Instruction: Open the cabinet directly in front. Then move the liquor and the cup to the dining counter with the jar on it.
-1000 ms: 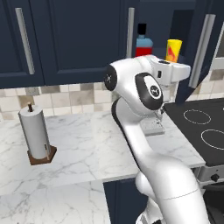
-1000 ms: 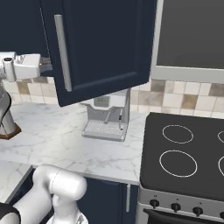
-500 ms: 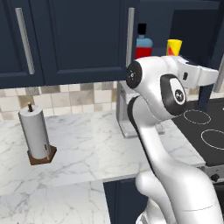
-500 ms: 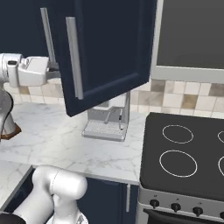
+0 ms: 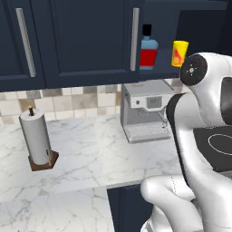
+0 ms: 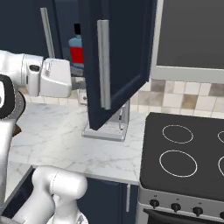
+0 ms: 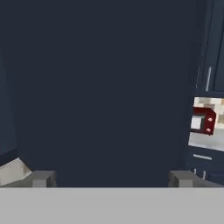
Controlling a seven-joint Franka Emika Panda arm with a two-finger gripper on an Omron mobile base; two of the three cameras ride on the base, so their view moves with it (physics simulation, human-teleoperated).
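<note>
We find the squat red-and-blue liquor bottle with black cap and the small yellow cup with a red mark standing apart inside the dark navy wall cabinet, its right door swung open. The tool is spread wide and empty against that door. We judge both items rigid, smooth, likely slippery; grip each mid-body.

The wide dark navy wall cabinet has its right door swung open. Inside stand a squat red-and-blue liquor bottle with black cap and, just right, a small yellow cup, both upright.
</note>
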